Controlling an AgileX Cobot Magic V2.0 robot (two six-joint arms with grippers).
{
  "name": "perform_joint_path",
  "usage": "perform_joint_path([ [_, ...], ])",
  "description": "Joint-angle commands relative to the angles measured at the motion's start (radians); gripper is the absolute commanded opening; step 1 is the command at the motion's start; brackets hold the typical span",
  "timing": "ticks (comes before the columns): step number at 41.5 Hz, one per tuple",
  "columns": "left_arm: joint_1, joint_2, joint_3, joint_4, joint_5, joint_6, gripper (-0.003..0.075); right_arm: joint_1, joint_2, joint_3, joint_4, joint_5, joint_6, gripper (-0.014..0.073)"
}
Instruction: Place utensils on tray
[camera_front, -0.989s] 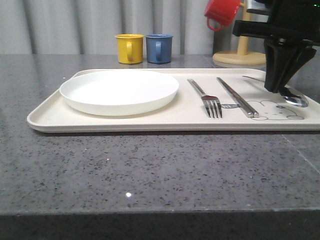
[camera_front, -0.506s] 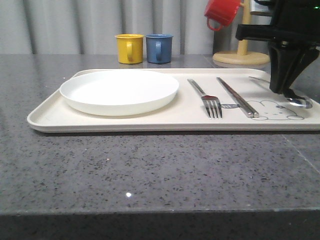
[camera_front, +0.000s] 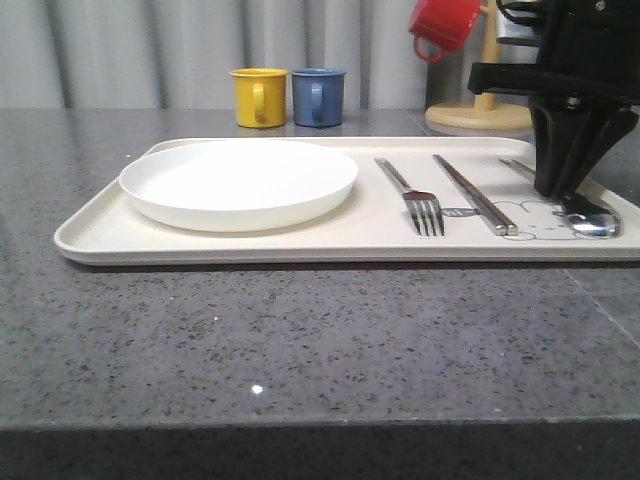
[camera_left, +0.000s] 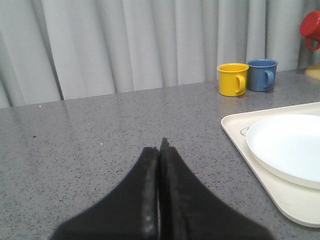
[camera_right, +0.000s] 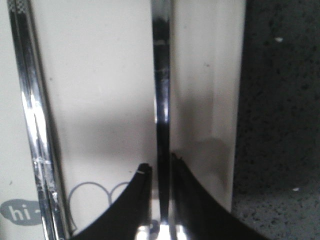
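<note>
Three silver metal utensils lie on the large cream plastic tray (camera_front: 250, 245): fork (camera_front: 415, 196), chopsticks (camera_front: 474, 192) and, far right, spoon (camera_front: 590, 220). The round white plate (camera_front: 238, 182) sits on its left part. The right tool (camera_right: 159, 169) is opening around the spoon handle; the left tool (camera_left: 158, 152) hangs pressed together over the grey tabletop (camera_left: 100, 130)

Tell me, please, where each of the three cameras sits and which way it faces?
Front view: ahead of the table, facing forward over the tray; right gripper shows.
Left wrist view: on the left arm, facing the curtain; left gripper shut.
Right wrist view: above the spoon; fingers straddle it.
Shared: front and left wrist views both show the plate.
</note>
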Motion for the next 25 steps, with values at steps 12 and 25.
perform_joint_path([
  [12,0.0,0.01,-0.028,-0.011,-0.085,-0.007,-0.0019,-0.003,-0.117,-0.084,0.007,-0.007,-0.011,0.0318],
  [25,0.0,0.01,-0.028,-0.011,-0.085,-0.007,-0.0019,-0.003,-0.282,-0.14,0.005,0.005,-0.09,0.0143],
])
